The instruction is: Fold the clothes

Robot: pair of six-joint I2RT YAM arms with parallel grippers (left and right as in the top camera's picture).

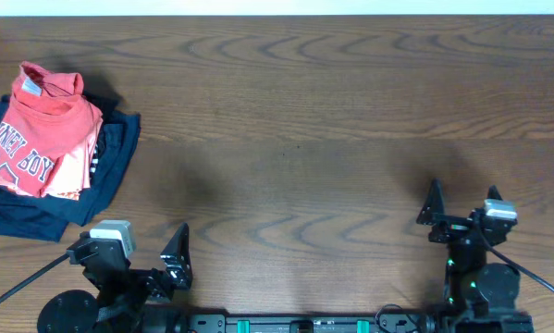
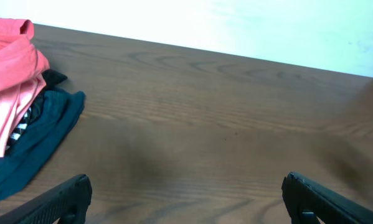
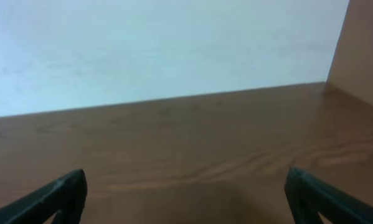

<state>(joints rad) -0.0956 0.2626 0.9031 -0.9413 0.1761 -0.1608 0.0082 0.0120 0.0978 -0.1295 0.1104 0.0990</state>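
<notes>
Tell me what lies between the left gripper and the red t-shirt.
Overhead, the navy garments beneath the red t-shirt stick out toward the left gripper; otherwise only bare table.

The right gripper [image 3: 186, 202] was spread wide, one dark finger poking in at the lower left corner of the frame and the other at the lower right. A brown wooden table [image 3: 192, 143] filled the lower half of the frame, its grain running from side to side. Above it a pale bluish-white wall [image 3: 155, 50] took up the upper half, and a tan panel [image 3: 363, 50] stood in the upper right corner.
</notes>
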